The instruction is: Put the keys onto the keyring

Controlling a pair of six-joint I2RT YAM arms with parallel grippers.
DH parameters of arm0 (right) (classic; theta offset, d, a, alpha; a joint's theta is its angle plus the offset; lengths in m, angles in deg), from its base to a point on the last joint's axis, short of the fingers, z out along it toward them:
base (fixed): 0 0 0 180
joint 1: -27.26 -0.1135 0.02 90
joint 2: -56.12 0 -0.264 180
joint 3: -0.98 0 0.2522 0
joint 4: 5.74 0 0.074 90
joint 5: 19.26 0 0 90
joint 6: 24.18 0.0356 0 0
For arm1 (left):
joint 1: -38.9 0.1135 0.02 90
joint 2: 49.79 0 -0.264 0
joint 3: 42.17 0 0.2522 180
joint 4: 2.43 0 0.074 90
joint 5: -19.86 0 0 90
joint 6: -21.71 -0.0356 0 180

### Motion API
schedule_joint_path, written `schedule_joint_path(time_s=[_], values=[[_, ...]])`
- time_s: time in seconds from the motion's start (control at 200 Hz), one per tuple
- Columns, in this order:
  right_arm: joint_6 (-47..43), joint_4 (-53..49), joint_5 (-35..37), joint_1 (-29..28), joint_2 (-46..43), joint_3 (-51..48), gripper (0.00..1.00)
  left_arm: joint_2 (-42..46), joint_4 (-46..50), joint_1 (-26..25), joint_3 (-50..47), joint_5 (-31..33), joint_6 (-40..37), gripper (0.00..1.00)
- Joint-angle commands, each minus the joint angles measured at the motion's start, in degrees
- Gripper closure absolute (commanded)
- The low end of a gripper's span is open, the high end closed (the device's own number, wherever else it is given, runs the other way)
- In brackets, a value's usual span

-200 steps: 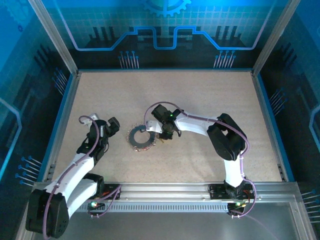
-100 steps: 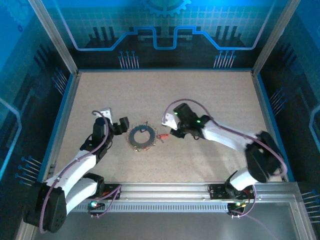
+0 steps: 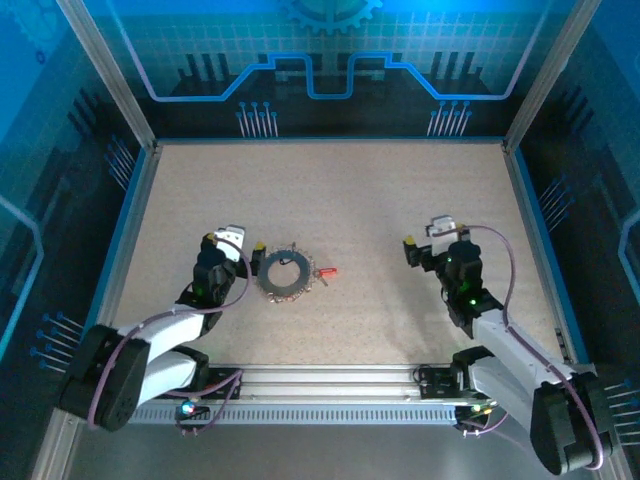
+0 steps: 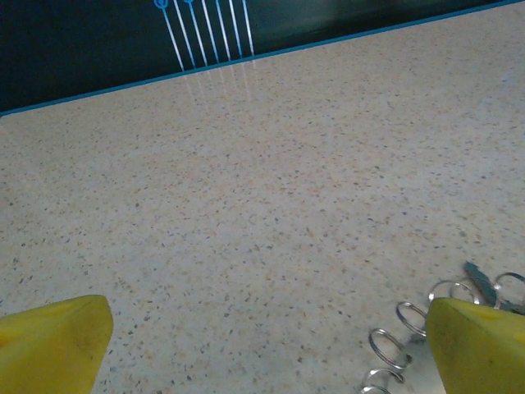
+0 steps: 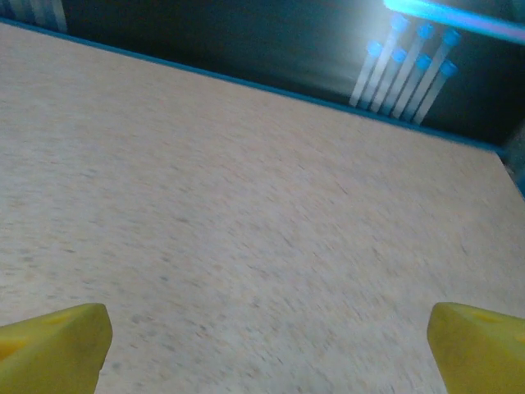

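Observation:
The keyring, a dark ring fringed with silvery pieces, lies flat on the table left of centre. A tiny red-headed key lies at the ring's right edge; whether it hangs on one of the pieces I cannot tell. My left gripper stands open just left of the ring with nothing between its fingers. In the left wrist view, the left gripper hangs low over bare table, and a few of the keyring's silvery loops show by the right finger. My right gripper is open and empty, well right of the key. In the right wrist view, the right gripper faces blurred bare table.
The speckled table is walled by a blue rim and glass panels on the left, back and right. An aluminium rail with both arm bases runs along the near edge.
My right gripper opened, left the red key beside the ring and swung far back to the right. The left arm drew in and its gripper shifted closer to the ring.

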State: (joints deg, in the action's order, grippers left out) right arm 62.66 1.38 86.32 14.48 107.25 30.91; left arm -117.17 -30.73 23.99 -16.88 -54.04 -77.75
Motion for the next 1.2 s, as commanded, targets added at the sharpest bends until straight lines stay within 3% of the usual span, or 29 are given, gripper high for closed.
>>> schedule_joint_path(time_s=[0.0,0.205,0.33,0.52,0.585,0.67,0.78,1.196], values=[[5.5,6.4,3.3,2.8,0.6,-3.3,0.00,-4.3,-15.1,1.0,-2.1,1.7,-1.9,0.01],[4.0,18.9,2.0,4.5,9.0,-5.5,0.00,-15.6,-25.3,6.7,0.2,-2.8,2.7,0.01],[2.3,27.2,-1.7,5.6,17.1,-3.9,0.00,-25.4,-35.4,9.1,0.6,-1.2,5.2,0.01],[3.0,41.0,-3.7,7.3,35.5,-0.5,0.00,-23.4,-30.7,9.6,1.3,-1.4,6.6,0.01],[3.5,27.3,-3.6,6.9,33.4,4.3,0.00,-23.2,-29.0,9.6,2.1,-1.3,6.4,0.01],[3.4,23.0,-5.6,7.5,34.8,8.0,0.00,-22.6,-24.6,9.5,4.2,-1.6,6.2,0.01],[3.6,24.1,-6.6,8.3,35.1,7.8,0.00,-22.1,-16.8,10.1,7.7,-1.4,7.3,0.01],[3.6,23.5,-6.7,8.3,35.0,8.0,0.00,-22.1,-17.3,10.2,7.6,-1.4,7.2,0.01]])
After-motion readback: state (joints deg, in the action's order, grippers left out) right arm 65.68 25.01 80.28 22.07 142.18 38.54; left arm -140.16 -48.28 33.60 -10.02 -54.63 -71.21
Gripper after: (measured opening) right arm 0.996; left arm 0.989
